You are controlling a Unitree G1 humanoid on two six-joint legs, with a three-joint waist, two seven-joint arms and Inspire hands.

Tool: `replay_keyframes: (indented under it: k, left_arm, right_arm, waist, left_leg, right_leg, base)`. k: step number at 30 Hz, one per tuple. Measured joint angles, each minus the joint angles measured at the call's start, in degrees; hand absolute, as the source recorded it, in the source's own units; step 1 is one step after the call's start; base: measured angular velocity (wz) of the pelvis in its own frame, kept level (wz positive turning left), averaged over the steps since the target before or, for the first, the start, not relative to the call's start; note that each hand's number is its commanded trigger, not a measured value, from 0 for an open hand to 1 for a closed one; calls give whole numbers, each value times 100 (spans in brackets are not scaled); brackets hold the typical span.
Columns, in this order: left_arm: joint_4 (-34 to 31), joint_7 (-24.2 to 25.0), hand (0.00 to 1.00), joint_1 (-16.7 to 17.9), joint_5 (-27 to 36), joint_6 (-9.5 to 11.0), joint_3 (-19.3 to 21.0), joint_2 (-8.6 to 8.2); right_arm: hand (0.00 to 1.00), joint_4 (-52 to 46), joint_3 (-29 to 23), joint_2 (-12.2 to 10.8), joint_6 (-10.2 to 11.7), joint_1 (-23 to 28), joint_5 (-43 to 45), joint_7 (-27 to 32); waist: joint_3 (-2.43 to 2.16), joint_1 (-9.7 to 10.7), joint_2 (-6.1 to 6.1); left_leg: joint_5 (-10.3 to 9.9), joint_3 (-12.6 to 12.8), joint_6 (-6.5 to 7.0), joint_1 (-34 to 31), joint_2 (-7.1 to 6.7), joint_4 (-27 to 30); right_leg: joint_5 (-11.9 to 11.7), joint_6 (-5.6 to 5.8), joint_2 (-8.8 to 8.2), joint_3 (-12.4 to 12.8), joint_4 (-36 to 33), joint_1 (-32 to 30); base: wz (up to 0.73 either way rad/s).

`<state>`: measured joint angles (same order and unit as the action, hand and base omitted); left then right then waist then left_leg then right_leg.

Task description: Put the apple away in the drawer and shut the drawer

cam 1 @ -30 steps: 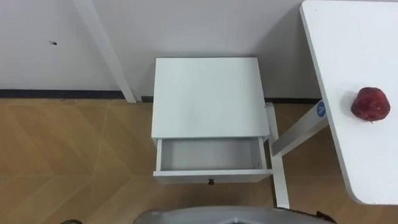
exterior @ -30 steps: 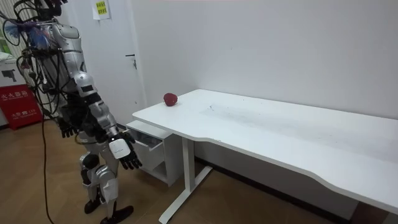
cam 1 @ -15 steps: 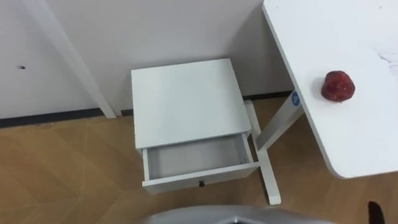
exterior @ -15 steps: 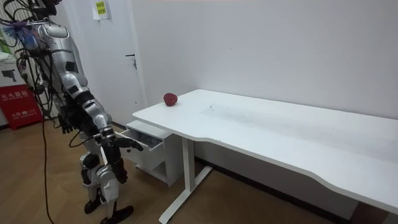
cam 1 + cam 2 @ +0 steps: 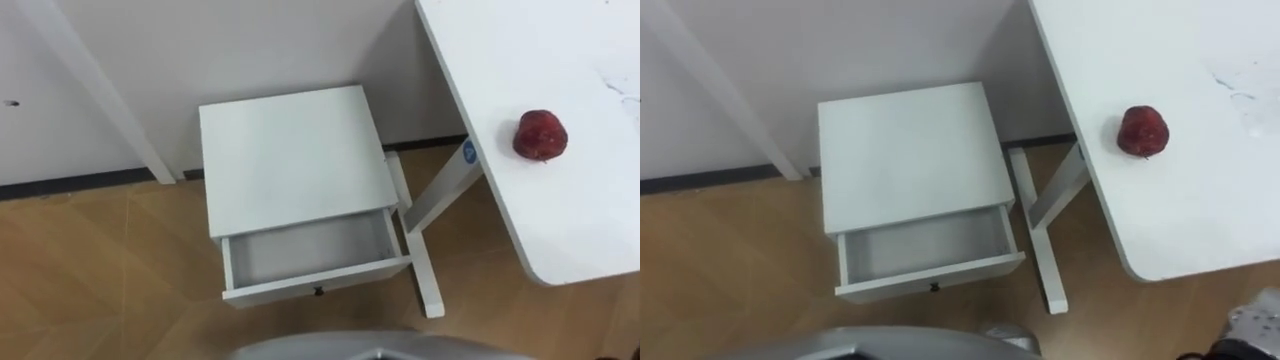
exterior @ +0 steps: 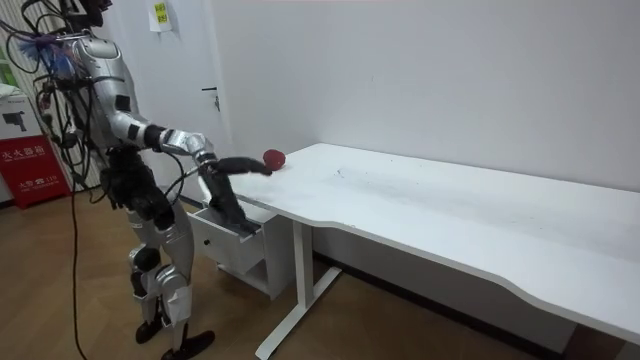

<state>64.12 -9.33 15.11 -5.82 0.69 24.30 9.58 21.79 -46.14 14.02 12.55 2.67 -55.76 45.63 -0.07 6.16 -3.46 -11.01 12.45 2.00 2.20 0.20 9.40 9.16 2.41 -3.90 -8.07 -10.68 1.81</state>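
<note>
A dark red apple point(image 5: 540, 135) point(image 5: 1142, 130) lies near the left end of the white table point(image 5: 590, 220), and it shows in the room view too as the apple point(image 6: 274, 159). To the table's left a small white nightstand point(image 5: 290, 160) stands against the wall. Its drawer point(image 5: 310, 252) is pulled out and holds nothing. I stand in front of the nightstand. My right hand point(image 6: 241, 165) is raised at table height with straight fingers, a short way from the apple and not touching it. My left hand point(image 6: 106, 194) hangs by my hip.
The table's white leg and foot point(image 5: 425, 250) run along the floor just right of the drawer. A white door frame point(image 5: 100, 100) slants down the wall on the left. Wooden floor lies around the nightstand. A red box point(image 6: 30, 170) stands behind me.
My right arm has swung up from beside my thigh to table height, its hand now near the apple. The eye views have shifted. Apple and drawer have not moved.
</note>
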Motion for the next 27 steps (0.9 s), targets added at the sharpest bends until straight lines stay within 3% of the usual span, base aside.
replay_keyframes:
  k: [3,7,11,13,17,23,27]
  left_arm:
    - [1,10,0,-13,-60,-8,-281,-1]
    - [4,141,0,-47,-150,-50,-554,0]
    - [-2,155,0,-33,-152,-98,-780,32]
    - [-3,170,0,-28,-208,-135,-873,32]
    - [-160,225,0,-20,-278,-186,-892,32]
    - [-263,222,0,-115,-265,-142,-1212,57]
    - [-225,224,0,-89,-209,-93,-1233,46]
  right_arm:
    - [0,-522,545,216,7,-99,1157,229]
    - [0,-1123,1169,306,-103,-113,2492,205]
    - [0,-1094,1630,381,-292,-111,2919,-221]
    - [0,-1025,1993,385,-411,-110,3337,-506]
    - [0,-886,2345,382,-483,-76,3857,-916]
    - [0,-610,3061,384,-516,-73,4279,-1404]
    - [0,-322,3218,387,-513,-79,4308,-1691]
  waist:
    - [-2,-92,9]
    - [4,-299,-16]
    - [31,-345,-86]
    - [65,-403,-150]
    - [47,-508,-174]
    - [-10,-669,-61]
    - [16,-696,21]
  left_leg:
    - [6,32,-12,-29,8,-6]
    - [10,60,-17,-58,19,-10]
    - [10,-37,-18,-63,19,-12]
    - [11,-43,-20,-75,47,-23]
    - [11,-69,-19,-103,56,-21]
    - [11,-73,-19,-52,35,-18]
    - [12,-78,-20,-56,42,-18]
  right_leg:
    - [-5,-8,11,30,-17,-77]
    - [-11,-17,18,47,-15,-135]
    - [-11,-17,10,-67,12,-76]
    - [-11,-17,9,-88,16,-89]
    - [-12,-15,-1,-144,23,-107]
    - [-12,-15,-11,-144,105,-57]
    - [-12,-15,-8,-146,104,-21]
  base:
    - [-6]
    - [-4]
    - [13]
    - [2]
    - [4]
    - [0]
    - [0]
